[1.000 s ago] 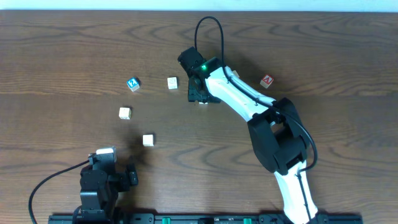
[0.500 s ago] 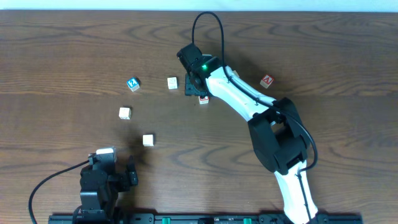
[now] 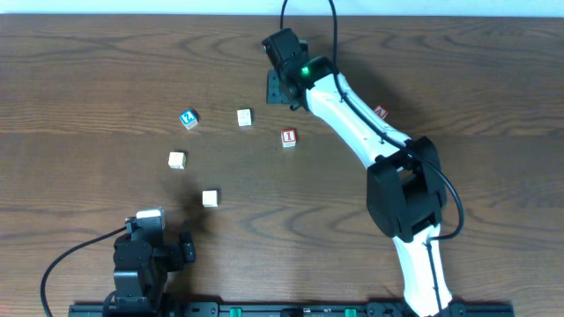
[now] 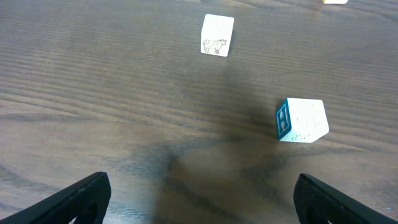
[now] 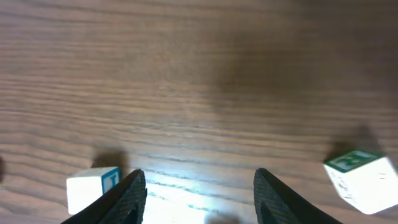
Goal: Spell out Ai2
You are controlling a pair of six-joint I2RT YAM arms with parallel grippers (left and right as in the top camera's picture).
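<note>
In the overhead view the red "I" cube point(image 3: 288, 137) lies alone mid-table. The blue "2" cube point(image 3: 188, 118) lies to its left. The red "A" cube point(image 3: 380, 112) peeks out beside the right arm. My right gripper point(image 3: 280, 84) is open and empty, farther back than the "I" cube and apart from it. In the right wrist view its fingers point(image 5: 199, 196) frame bare wood. My left gripper point(image 4: 208, 202) is open and empty at the near left; its arm shows in the overhead view point(image 3: 141, 255).
Pale cubes lie at left point(image 3: 244, 117), point(image 3: 177, 160), point(image 3: 210, 198). The left wrist view shows a cow-picture cube point(image 4: 217, 35) and a blue-sided cube point(image 4: 301, 119). The right wrist view shows a blue-marked cube point(image 5: 93, 186) and a green-marked cube point(image 5: 364, 177).
My right gripper was down over the "I" cube, then rose and moved to the far side of the table. The cube stays on the wood. The left arm has not moved.
</note>
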